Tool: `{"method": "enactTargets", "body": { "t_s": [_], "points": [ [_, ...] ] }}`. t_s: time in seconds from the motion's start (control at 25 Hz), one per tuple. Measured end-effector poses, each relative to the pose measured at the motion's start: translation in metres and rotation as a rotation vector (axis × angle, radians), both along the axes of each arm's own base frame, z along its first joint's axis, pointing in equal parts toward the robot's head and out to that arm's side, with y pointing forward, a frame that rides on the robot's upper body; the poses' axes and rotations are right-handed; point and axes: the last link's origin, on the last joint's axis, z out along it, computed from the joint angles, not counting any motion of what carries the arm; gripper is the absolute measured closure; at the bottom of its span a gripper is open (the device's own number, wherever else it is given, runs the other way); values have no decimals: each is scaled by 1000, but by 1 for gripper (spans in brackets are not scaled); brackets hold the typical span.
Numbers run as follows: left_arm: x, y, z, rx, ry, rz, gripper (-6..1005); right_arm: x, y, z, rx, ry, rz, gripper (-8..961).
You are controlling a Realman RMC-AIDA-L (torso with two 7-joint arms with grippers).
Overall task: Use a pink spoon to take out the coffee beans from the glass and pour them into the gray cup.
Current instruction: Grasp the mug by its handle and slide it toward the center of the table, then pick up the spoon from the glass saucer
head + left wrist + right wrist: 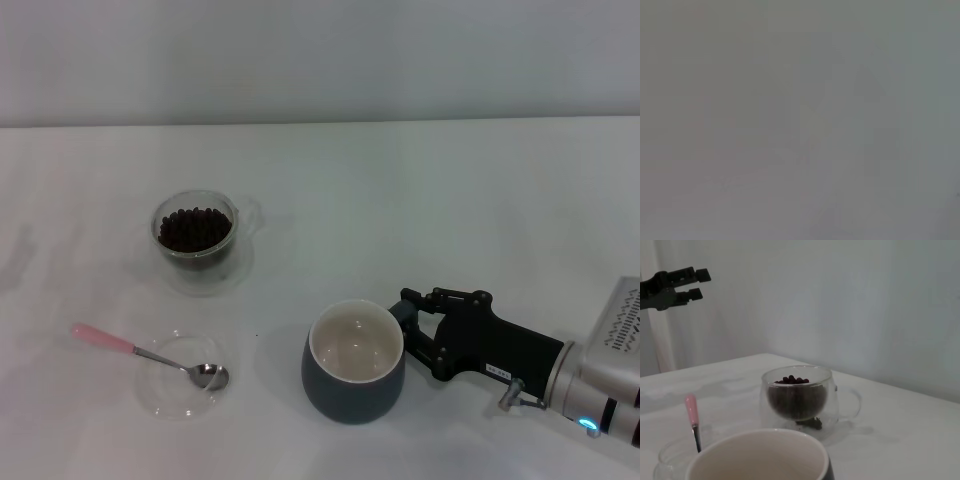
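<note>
Head view: the only view that takes in the whole white table (pixel 450 190), with the right gripper (pixel 408 325) reaching in from the right edge, its black fingers beside the far-right side of the gray cup (pixel 354 362); whether they grip the cup's handle or merely rest there, I cannot tell.
Right wrist view: looks low across the cup's cream rim (pixel 757 455) toward the glass (pixel 797 397), and shows what the head view does not — the left gripper (pixel 694 284), raised high and well away from the table, its two dark fingers parted and holding nothing.
Left wrist view: a uniform gray blur; nothing can be made out.
Gray cup: rounded dark blue-gray body, cream-white inside, no beans visible in it, near the front of the table.
Glass: clear and double-walled, side handle pointing right in the head view, standing upright behind and to the left of the cup.
Coffee beans (pixel 193 228): dark, nearly black, heaped in the glass to just below its rim.
Pink spoon (pixel 150 354): lies across a shallow clear dish (pixel 180 375) at front left — metal bowl inside the dish, pale pink handle sticking out over the rim to the left.
</note>
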Motion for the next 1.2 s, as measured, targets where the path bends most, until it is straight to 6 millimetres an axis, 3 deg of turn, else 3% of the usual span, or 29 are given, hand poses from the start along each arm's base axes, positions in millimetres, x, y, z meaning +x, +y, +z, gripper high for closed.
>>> {"method": "enactTargets", "body": {
  "t_s": [0.2,0.4,0.84,0.96,1.2],
  "points": [
    [0,0,0,1,0,1,123,2,1,1,-11,30,-44,600],
    [-1,-1,0,1,-1,3,123,10,-4,7,-36,74,-103,437],
    [-3,-4,0,-2,1,9,123,37,-38,28,-106,150,-161,129],
    [-5,-8,-1,-7,-18,10,123,46,-40,41,-53,174,-196,68],
    [-18,-28,-2,-34,-130,40,122,62,-31,87,225,247,-243,68]
  ]
}}
